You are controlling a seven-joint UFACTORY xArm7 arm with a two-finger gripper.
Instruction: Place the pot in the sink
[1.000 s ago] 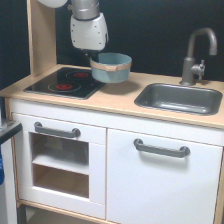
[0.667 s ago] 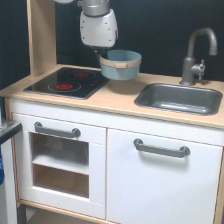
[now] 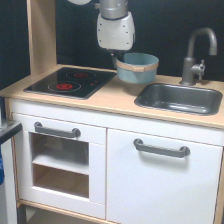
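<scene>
Setting: toy kitchen, pale wooden desk (image 3: 117, 100) over white cabinet doors, dark wall behind.
Hob (image 3: 70, 82): flat black, red rings, on the exterior view's left.
Sink (image 3: 180, 97): dark grey basin, exterior view's right, nothing inside.
Pot (image 3: 137, 68): blue-grey, tan rim, tilted, lifted clear of the desk between hob and sink.
Pincer (image 3: 120, 54): clenched on the pot's hob-side rim, carrying it.
Tap (image 3: 197, 52): farthest back, behind the sink, a likely obstacle.

1 exterior view, front-on to the toy kitchen (image 3: 112, 165), slightly above counter height, fairly near
</scene>
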